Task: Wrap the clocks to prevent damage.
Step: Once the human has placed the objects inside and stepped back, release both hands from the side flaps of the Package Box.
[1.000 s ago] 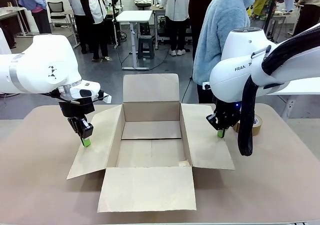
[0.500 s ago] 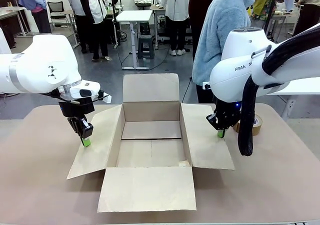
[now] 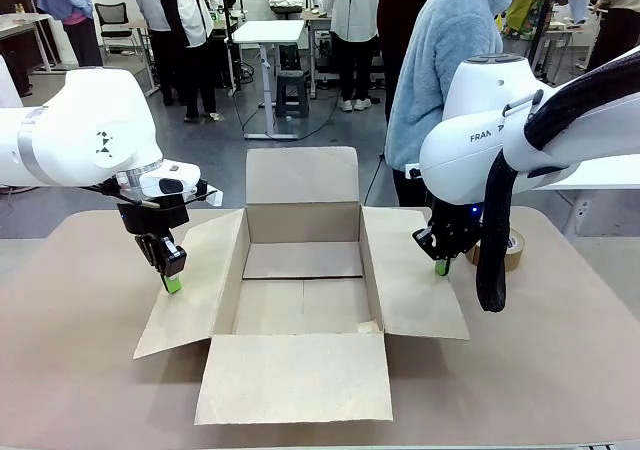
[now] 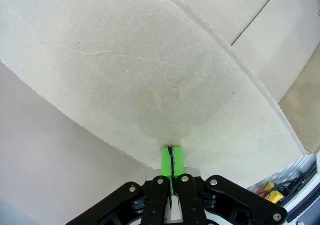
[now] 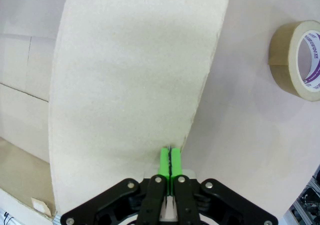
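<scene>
**A:** Tabletop (image 3: 80, 370) is wide and brown, with a person (image 3: 440, 60) at the far side, about 1 o'clock of the cardboard box (image 3: 303, 222). Why are both arms parked on it?

**B:** My read: pinning flaps. The left gripper (image 3: 173, 285) is at 9 o'clock, clenched on nothing with pads together, its tip on the outer edge of the left flap (image 3: 195, 300). That leaves the mouth open for loading.

**A:** Right side?

**B:** Mirror image. The right gripper (image 3: 441, 266) is at 3 o'clock, pinched closed and empty, its tip at the outer edge of the right flap (image 3: 410, 290). The tape roll (image 3: 512, 250) sits just beyond it, also at 3 o'clock and apart from the flap.

**A:** Clocks?

**B:** Can't tell where they are. The box floor is bare cardboard.

**A:** Room to move?

**B:** Top access is free. The back flap (image 3: 302, 175) at 12 stands upright and blocks a low approach from there. The front flap (image 3: 295, 375) at 6 lies flat. There's bare table at 7–8 and 4–5. Risks: lifting a tip probably lets its flap spring up, and the black cable bundle (image 3: 490, 240) hangs close to the right flap and the roll.
</scene>
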You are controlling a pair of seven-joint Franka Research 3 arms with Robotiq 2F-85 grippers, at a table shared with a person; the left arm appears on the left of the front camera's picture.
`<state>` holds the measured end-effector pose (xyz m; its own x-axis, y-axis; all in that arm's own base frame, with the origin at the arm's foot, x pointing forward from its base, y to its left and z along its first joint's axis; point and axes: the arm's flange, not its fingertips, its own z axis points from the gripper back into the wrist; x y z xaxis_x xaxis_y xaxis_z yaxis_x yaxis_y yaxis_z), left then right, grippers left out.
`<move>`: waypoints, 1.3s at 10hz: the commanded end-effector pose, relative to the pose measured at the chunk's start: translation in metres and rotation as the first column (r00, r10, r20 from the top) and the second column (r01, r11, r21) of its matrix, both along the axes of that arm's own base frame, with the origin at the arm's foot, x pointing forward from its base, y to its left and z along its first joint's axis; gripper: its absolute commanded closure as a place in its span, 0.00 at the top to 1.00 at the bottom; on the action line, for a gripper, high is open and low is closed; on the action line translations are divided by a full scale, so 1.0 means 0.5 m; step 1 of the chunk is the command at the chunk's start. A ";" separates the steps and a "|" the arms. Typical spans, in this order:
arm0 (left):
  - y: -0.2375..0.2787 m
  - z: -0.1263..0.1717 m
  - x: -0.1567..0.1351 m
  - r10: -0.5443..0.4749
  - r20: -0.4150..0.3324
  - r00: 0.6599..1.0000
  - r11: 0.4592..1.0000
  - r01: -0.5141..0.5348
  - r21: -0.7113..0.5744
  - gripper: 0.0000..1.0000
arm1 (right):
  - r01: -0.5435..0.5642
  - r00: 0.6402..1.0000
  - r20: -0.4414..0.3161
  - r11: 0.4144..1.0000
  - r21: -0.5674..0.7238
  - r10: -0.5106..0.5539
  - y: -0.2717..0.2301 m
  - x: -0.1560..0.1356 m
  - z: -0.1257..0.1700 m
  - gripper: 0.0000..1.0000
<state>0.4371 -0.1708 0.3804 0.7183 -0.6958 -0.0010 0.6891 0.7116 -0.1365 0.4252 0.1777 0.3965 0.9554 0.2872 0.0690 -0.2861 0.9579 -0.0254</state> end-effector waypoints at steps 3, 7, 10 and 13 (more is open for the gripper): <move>0.001 -0.001 0.000 0.000 -0.003 1.000 1.000 0.000 -0.007 0.00 | 0.021 1.000 0.000 1.000 0.001 -0.021 0.000 0.000 0.000 0.01; 0.001 -0.001 0.000 0.000 -0.003 1.000 1.000 0.000 -0.007 0.00 | 0.021 1.000 0.000 1.000 0.001 -0.021 0.000 0.000 0.000 0.01; 0.001 -0.001 0.000 0.000 -0.003 1.000 1.000 0.000 -0.007 0.00 | 0.021 1.000 0.000 1.000 0.001 -0.021 0.000 0.000 0.000 0.01; 0.001 -0.001 0.000 0.000 -0.003 1.000 1.000 0.000 -0.007 0.00 | 0.021 1.000 0.000 1.000 0.001 -0.021 0.000 0.000 0.000 0.01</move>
<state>0.4371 -0.1708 0.3804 0.7183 -0.6958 -0.0010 0.6892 0.7116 -0.1365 0.4252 0.1777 0.3965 0.9554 0.2872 0.0690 -0.2861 0.9579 -0.0254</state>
